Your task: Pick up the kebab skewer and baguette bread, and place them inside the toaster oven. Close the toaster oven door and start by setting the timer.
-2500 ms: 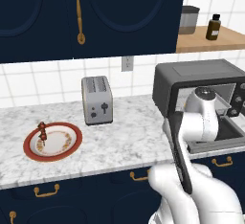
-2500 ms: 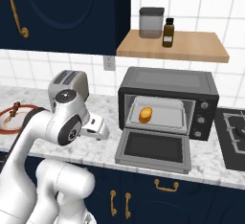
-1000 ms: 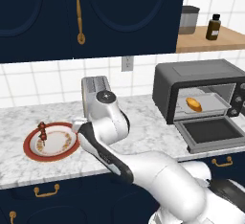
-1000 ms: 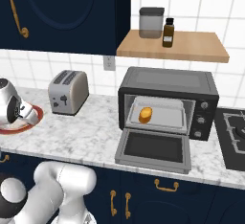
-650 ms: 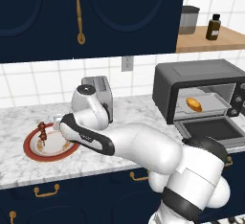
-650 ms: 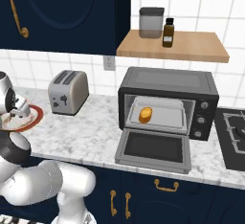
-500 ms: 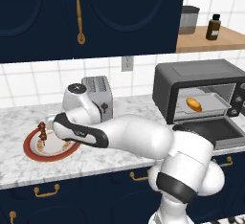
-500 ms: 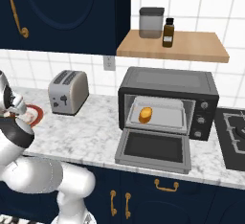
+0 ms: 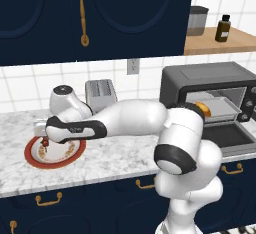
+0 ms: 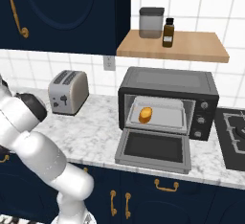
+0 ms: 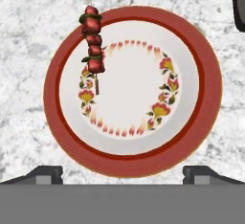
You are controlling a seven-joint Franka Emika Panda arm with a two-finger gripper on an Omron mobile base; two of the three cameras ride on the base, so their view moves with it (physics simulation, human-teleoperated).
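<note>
The kebab skewer (image 11: 93, 43) lies on the upper left part of a red-rimmed floral plate (image 11: 191, 50), its meat chunks over the rim. My gripper (image 11: 123, 174) hangs open above the plate, its fingertips (image 11: 47, 173) wide apart and nothing between them. In the left base view my hand (image 9: 47, 128) hovers over the plate (image 9: 67, 154) at the counter's left. The baguette bread (image 10: 146, 114) rests on the metal tray inside the toaster oven (image 10: 167, 82). The toaster oven door (image 10: 153, 149) lies folded down, open.
A silver slot toaster (image 10: 69, 92) stands against the wall between plate and oven. A wooden shelf (image 10: 172, 46) above the oven carries a canister and a brown bottle. A stove burner (image 10: 234, 127) sits right of the oven. Dark cabinets hang overhead.
The arm has swung left from in front of the toaster oven, past the slot toaster, to above the plate. The baguette bread stays inside the oven; the gripper stays open.
</note>
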